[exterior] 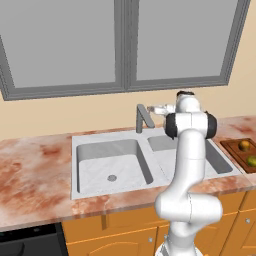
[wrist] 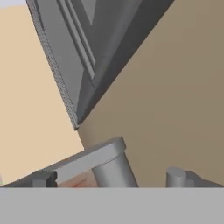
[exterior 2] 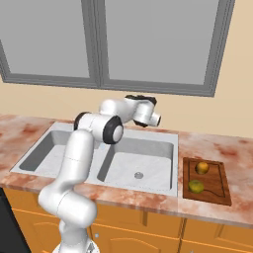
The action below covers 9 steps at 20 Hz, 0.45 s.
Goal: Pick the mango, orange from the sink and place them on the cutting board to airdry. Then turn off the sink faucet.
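Observation:
The orange (exterior 2: 201, 167) and the mango (exterior 2: 196, 186) both lie on the cutting board (exterior 2: 217, 195), right of the sink (exterior 2: 163, 136); the orange (exterior: 244, 145) is farther back than the mango (exterior: 251, 161). Both sink basins (exterior: 80, 150) hold no fruit. My gripper (exterior: 154, 109) hovers at the top of the sink faucet (exterior: 143, 118), just to its right. In the hand view the gripper (wrist: 109, 178) is open, its fingertips (wrist: 176, 176) wide apart, with the faucet's grey top and flat handle (wrist: 94, 158) between them.
A beige wall and a grey-framed window (exterior: 120, 45) rise right behind the faucet. Reddish marbled counter (exterior: 35, 170) runs on both sides of the sink. Wooden cabinet fronts (exterior 2: 148, 232) sit below.

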### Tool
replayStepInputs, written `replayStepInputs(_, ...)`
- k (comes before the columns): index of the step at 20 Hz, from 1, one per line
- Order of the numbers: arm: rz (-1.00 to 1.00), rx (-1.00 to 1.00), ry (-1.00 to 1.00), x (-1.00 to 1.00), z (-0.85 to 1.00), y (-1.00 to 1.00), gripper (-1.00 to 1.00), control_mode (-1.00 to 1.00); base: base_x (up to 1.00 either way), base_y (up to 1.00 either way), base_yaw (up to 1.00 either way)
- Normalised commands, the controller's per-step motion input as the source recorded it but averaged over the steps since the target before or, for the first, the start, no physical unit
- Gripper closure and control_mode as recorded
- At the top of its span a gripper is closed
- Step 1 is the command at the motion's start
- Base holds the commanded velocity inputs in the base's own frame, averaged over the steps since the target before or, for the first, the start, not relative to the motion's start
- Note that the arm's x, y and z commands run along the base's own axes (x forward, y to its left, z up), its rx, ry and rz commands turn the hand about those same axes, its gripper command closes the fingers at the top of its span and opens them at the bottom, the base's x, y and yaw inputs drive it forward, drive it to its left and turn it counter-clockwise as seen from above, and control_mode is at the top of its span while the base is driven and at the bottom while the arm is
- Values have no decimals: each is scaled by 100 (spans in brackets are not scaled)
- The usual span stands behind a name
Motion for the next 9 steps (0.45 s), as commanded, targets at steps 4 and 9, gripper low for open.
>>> replayStepInputs(4, 12, 0, 5, 0, -3, 90, -100, -100, 0, 0, 0)
replayStepInputs(9, 14, 0, 0, -5, 0, 75, -100, -100, 0, 0, 0)
